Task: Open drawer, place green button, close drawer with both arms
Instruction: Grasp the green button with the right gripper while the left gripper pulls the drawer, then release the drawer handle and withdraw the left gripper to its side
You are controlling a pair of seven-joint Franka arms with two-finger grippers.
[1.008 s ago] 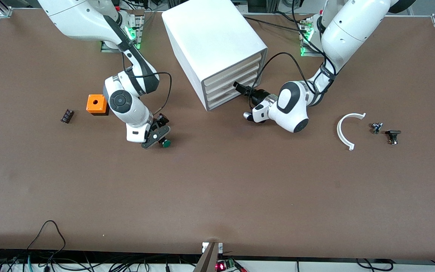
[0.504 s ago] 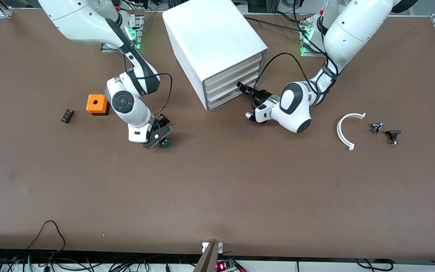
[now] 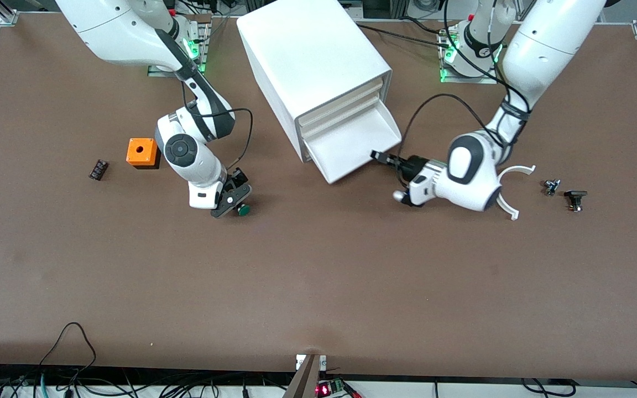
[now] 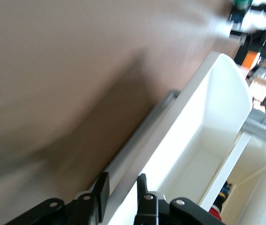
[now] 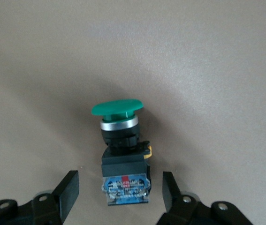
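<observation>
The drawer (image 3: 355, 149), shut a second ago, now stands pulled out from the white cabinet (image 3: 310, 61), the left gripper (image 3: 380, 156) pinched on its front edge. Toward the right arm's end of the table, the right gripper (image 3: 235, 200) sits low with fingers (image 5: 67, 190) spread either side of the green-capped button (image 3: 244, 209), which lies on the table near an orange cube (image 3: 141, 152).

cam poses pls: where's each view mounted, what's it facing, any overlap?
Front: high across the table, facing both arms, cabinet, open drawer.
Left wrist: on the left arm; left gripper shut on the drawer front.
Right wrist: right gripper open around the button.
Shared: front shows the button too.
</observation>
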